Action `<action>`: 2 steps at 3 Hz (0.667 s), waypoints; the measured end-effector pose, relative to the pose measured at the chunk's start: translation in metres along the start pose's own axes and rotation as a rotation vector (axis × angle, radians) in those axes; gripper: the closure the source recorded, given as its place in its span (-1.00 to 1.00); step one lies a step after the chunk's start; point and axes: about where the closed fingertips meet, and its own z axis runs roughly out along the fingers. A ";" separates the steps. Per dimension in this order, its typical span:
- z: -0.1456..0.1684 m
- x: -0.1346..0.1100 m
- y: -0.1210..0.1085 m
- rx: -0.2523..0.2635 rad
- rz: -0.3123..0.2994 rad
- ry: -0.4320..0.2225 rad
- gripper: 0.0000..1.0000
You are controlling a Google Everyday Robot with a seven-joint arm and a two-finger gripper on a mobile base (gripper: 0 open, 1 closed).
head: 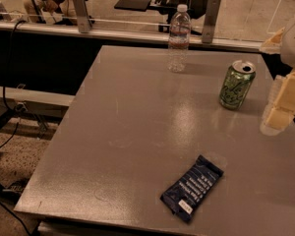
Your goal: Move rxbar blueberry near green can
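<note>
The rxbar blueberry (192, 188) is a flat dark navy wrapper with white lettering, lying at a slant near the front edge of the grey table (137, 132). The green can (237, 84) stands upright at the back right of the table, silver top with pull tab showing. The bar and the can are well apart. My gripper (282, 107) is a pale blocky shape at the right edge of the view, above the table to the right of the can and far from the bar.
A clear plastic water bottle (179, 37) stands upright at the table's back edge, left of the can. Behind the table runs a rail with metal posts (81, 10). The floor and cables lie to the left of the table.
</note>
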 end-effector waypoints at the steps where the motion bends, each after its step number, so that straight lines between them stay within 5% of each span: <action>1: 0.000 0.000 0.000 0.000 0.000 0.000 -1.00; 2: 0.009 -0.005 0.011 -0.025 -0.061 -0.009 -1.00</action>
